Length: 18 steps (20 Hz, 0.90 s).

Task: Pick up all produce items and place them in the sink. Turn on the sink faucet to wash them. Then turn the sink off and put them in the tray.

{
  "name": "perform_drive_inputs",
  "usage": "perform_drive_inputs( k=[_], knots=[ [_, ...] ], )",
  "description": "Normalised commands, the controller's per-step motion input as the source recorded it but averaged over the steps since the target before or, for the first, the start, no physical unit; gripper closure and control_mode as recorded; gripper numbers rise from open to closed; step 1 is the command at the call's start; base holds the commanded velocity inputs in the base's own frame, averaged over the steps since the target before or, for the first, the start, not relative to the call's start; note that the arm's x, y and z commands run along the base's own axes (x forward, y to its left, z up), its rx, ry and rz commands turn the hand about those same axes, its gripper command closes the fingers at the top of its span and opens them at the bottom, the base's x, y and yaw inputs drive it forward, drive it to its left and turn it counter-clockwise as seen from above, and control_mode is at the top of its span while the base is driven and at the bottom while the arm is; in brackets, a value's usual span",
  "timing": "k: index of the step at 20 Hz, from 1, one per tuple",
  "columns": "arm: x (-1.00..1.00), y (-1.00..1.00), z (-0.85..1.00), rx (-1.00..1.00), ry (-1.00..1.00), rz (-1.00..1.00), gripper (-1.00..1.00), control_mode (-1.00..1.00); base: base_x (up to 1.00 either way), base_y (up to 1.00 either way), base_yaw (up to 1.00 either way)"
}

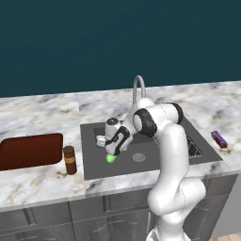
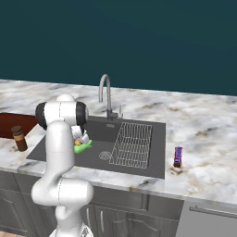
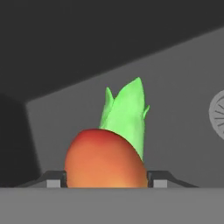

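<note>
- Fruit [image 3: 105,159], rounded and orange with a red blush on top, sits right between the two fingertips of the hand [image 3: 106,180], very close to the hand camera.
- One dark fingertip [image 3: 53,179] shows at each side of the fruit. They stand apart with the fruit between them, but I cannot tell whether they press on it or merely flank it.
- Just beyond the fruit, further out from the hand, lies the bright green vegetable [image 3: 124,113]; its pointed end aims away from the hand and its near end is hidden behind the fruit.
- Both lie low in the dark grey sink [image 1: 94,162], over the floor of the basin, in the half away from the wire rack [image 2: 133,144].
- The round drain [image 3: 218,114] is off to one side of the hand, apart from the vegetable.
- From the left base camera the hand [image 1: 111,153] is down inside the basin with a patch of green showing just under it; from the right base camera a bit of orange and green peeks out beside the arm.
- The faucet [image 2: 106,95] stands behind the hand at the back edge of the sink.
- The reddish-brown tray [image 1: 30,150] lies on the table [image 1: 42,115] well off to the side of the hand, beyond a brown jar [image 1: 69,160].
- A small purple-red bar [image 1: 218,139] lies on the table on the other side of the sink; any writing on it or on the jar is too small to read.
- The arm is bent over sharply, its forearm reaching down and its wrist tipped into the basin.
</note>
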Motion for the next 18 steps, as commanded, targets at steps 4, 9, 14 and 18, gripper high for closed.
perform_drive_inputs(
  k=[4,9,14,18],
  knots=[
    [-0.01,0.00,0.01,0.00,0.00,0.00,-1.00,-1.00,0.00,0.00,0.00],
    [-0.03,0.00,0.29,0.00,0.00,0.00,-1.00,-1.00,0.00,0.00,0.00],
    [-0.08,0.00,0.46,0.00,0.00,0.00,-1.00,-1.00,0.00,0.00,0.00],
    [-0.17,0.00,0.46,0.00,0.00,0.00,-1.00,-1.00,0.00,0.00,0.00]
  ],
)
